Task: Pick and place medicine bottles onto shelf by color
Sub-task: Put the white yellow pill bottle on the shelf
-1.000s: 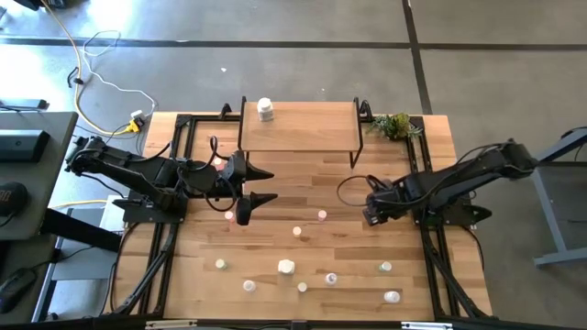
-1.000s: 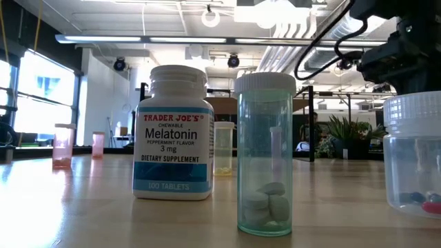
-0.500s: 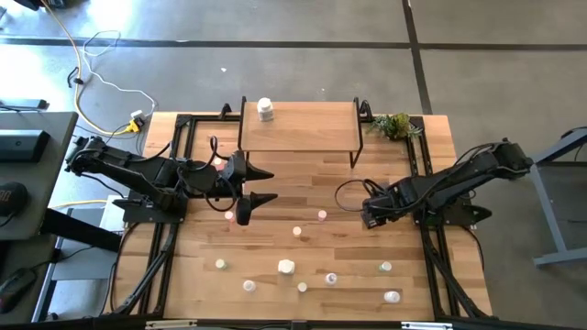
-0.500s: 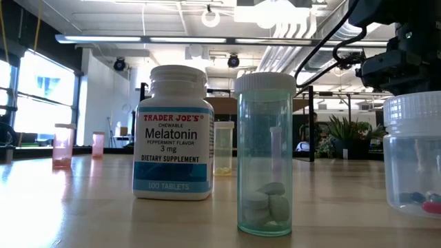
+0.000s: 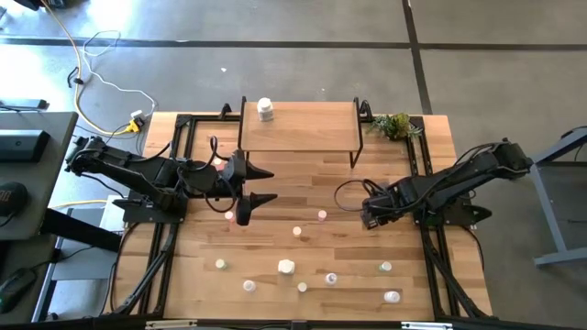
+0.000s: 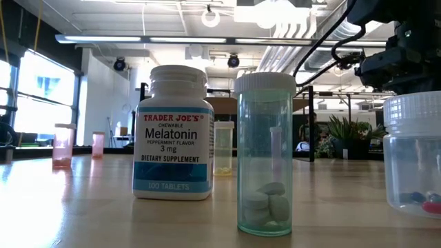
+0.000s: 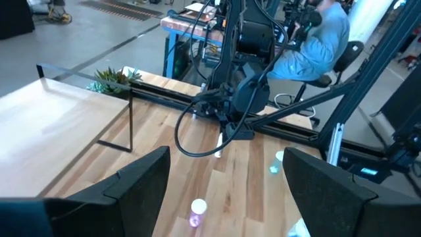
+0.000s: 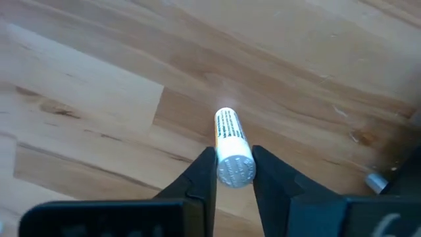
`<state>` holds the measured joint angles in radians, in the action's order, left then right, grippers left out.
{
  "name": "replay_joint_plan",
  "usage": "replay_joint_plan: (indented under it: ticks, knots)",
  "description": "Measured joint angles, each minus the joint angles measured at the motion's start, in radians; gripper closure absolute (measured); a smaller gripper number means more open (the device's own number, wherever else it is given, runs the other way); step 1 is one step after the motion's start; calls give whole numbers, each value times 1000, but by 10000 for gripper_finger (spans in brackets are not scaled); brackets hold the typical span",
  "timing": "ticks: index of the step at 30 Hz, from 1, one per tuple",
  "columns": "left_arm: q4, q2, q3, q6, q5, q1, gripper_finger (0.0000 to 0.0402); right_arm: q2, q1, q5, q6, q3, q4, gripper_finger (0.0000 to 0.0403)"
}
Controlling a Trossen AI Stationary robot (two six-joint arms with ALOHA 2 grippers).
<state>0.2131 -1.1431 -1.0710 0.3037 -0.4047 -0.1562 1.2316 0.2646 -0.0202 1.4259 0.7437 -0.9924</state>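
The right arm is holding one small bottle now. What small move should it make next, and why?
Probably lift straight up. The right pincer is shut on a small white bottle low over the tabletop, and the shelf stands higher, at the far edge. The left pincer waits open.

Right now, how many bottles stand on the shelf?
1: a white bottle near the far-left corner of the shelf, seen from above. None looks hidden there. A held bottle sits in the right end effector.
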Motion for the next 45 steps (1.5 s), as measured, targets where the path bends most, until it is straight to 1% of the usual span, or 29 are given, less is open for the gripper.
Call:
replay_joint_plan:
  ticks: [4,7,11,14,19,23,28,31,36,40,45]
  knots:
    - [0,0,0,-45,1,18,115,0,-2,-16,-12,33,1,339]
    - [0,0,0,-47,1,49,115,0,-1,-17,-12,76,3,339]
    - [5,0,0,-83,22,98,115,0,-1,3,-17,148,3,339]
    - [8,0,0,-130,81,139,115,0,-1,50,-20,213,2,339]
    - [24,0,0,-187,196,220,115,0,-6,170,-21,327,3,339]
    - [78,0,0,-194,272,280,115,0,-25,245,-23,404,3,339]
    - [171,0,0,-217,369,336,115,0,-62,313,-82,488,3,339]
    - [225,0,0,-242,381,357,115,0,-99,344,-151,537,2,339]
    - [247,0,0,-242,381,379,115,0,-193,347,-307,615,-19,339]
    - [248,0,0,-186,378,393,115,0,-291,346,-503,680,-33,339]
    - [258,0,0,-65,374,406,115,0,-423,325,-757,767,-32,339]
